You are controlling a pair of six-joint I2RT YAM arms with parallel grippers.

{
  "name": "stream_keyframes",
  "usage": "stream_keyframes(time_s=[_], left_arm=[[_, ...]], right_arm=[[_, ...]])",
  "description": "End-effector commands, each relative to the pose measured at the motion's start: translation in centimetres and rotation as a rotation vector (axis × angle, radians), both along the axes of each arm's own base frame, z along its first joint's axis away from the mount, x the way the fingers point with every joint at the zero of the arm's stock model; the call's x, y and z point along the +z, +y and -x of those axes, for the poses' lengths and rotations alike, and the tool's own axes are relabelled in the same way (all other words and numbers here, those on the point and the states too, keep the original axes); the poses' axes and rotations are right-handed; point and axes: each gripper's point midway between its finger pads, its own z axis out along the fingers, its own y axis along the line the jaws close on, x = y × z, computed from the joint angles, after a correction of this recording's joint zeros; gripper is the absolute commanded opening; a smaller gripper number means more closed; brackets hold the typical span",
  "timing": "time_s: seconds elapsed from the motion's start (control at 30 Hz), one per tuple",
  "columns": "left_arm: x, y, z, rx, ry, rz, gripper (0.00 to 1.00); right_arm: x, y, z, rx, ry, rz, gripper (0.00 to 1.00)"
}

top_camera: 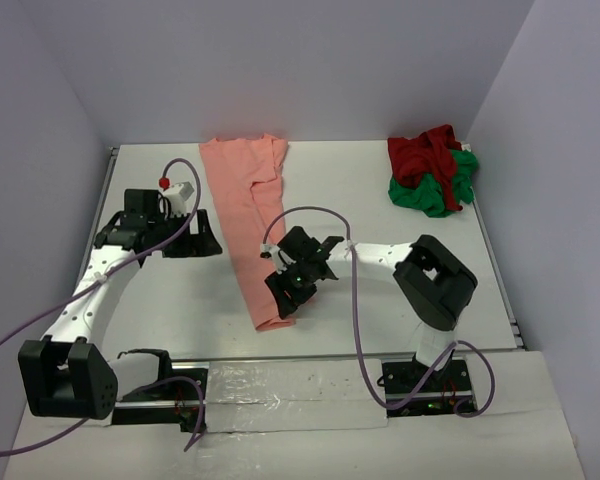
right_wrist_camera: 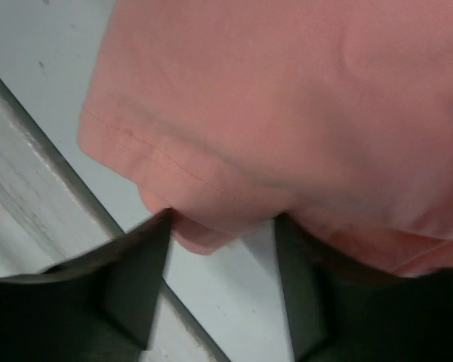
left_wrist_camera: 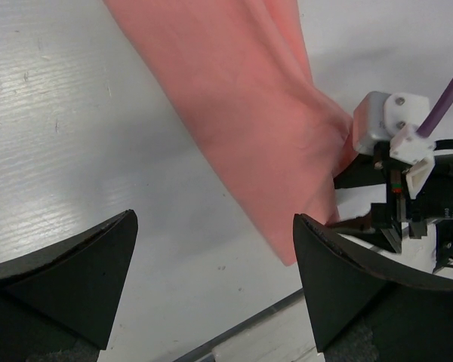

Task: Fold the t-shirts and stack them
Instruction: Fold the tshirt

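Note:
The salmon-pink t-shirt [top_camera: 248,215] lies folded into a long narrow strip, running from the back of the table toward the front. My right gripper [top_camera: 283,297] is at its near end. In the right wrist view the hem [right_wrist_camera: 287,98] bulges down between the fingertips of that gripper [right_wrist_camera: 223,219], whose jaws stand apart around it. My left gripper [top_camera: 202,240] is open over bare table just left of the strip, and nothing lies between its fingers [left_wrist_camera: 214,219]. The pink cloth [left_wrist_camera: 249,113] shows ahead of them. The dark red t-shirt [top_camera: 425,155] lies crumpled on the bright green one [top_camera: 445,190] at the back right.
The table's front edge with a taped strip [top_camera: 280,385] runs just in front of the pink shirt's near end. Walls close in the back and both sides. The right arm's white camera block [left_wrist_camera: 385,121] and purple cable sit close to my left gripper's right finger.

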Motion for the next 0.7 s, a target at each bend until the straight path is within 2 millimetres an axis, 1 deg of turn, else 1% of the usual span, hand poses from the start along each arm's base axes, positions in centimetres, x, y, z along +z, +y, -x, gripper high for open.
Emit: stream_keyframes(time_s=[0.0,0.03,0.07,0.13,0.17,0.23,0.27,0.3,0.37,0.4,0.43,0.47,0.5,0.53,0.57,0.6,0.67], left_arm=[[0.4,-1.0,-0.7,-0.052,-0.047,0.016,0.93],[0.3,-1.1,-0.7,-0.055,-0.042,0.013,0.93],[0.1,-1.2,-0.6,-0.061,-0.039,0.010,0.92],[0.0,-1.4,-0.4,-0.080,-0.028,0.016,0.91],[0.0,-1.6,-0.2,-0.095,-0.023,0.018,0.90],[0.1,-2.1,-0.1,-0.117,-0.013,0.034,0.89],[0.1,-2.4,0.0,-0.136,-0.008,0.043,0.88],[-0.2,-2.6,0.4,-0.152,0.021,0.051,0.88],[0.1,-3.5,1.0,-0.209,0.041,0.091,0.85],[-0.4,-3.9,1.7,-0.234,0.093,0.108,0.84],[-0.3,-4.4,2.0,-0.269,0.105,0.116,0.83],[-0.7,-4.8,2.1,-0.290,0.139,0.132,0.78],[-0.9,-5.1,2.5,-0.306,0.175,0.137,0.76],[-1.1,-5.3,2.8,-0.327,0.200,0.137,0.75],[-1.2,-6.0,3.2,-0.388,0.210,0.143,0.74],[-1.7,-6.3,3.6,-0.408,0.275,0.154,0.74],[-2.2,-6.9,3.9,-0.441,0.324,0.155,0.75]], right_arm=[[-1.1,0.5,0.4,0.009,0.007,0.038,0.56],[-1.4,0.4,0.4,0.008,0.009,0.048,0.47],[-1.5,0.4,0.3,0.007,0.008,0.054,0.31],[-1.5,0.3,0.3,0.007,0.010,0.059,0.23],[-1.5,0.3,0.3,0.008,0.009,0.059,0.17],[-1.5,0.3,0.2,0.006,0.005,0.060,0.09],[-1.5,0.3,0.2,0.008,0.004,0.060,0.03],[-1.4,0.3,0.2,0.007,0.002,0.060,0.01],[-1.2,0.4,0.1,0.006,-0.005,0.059,0.00],[-1.2,0.4,-0.1,0.005,-0.010,0.058,0.00],[-1.1,0.3,-0.2,0.003,-0.012,0.058,0.00],[-1.0,0.4,-0.4,0.001,-0.019,0.056,0.00],[-0.9,0.5,-0.6,-0.001,-0.023,0.056,0.00],[-0.9,0.4,-0.9,-0.007,-0.030,0.059,0.00],[-0.8,0.4,-1.2,-0.010,-0.033,0.056,0.00],[-0.6,0.5,-1.6,-0.015,-0.039,0.053,0.00],[-0.4,0.1,-2.7,-0.037,-0.057,0.060,0.00]])
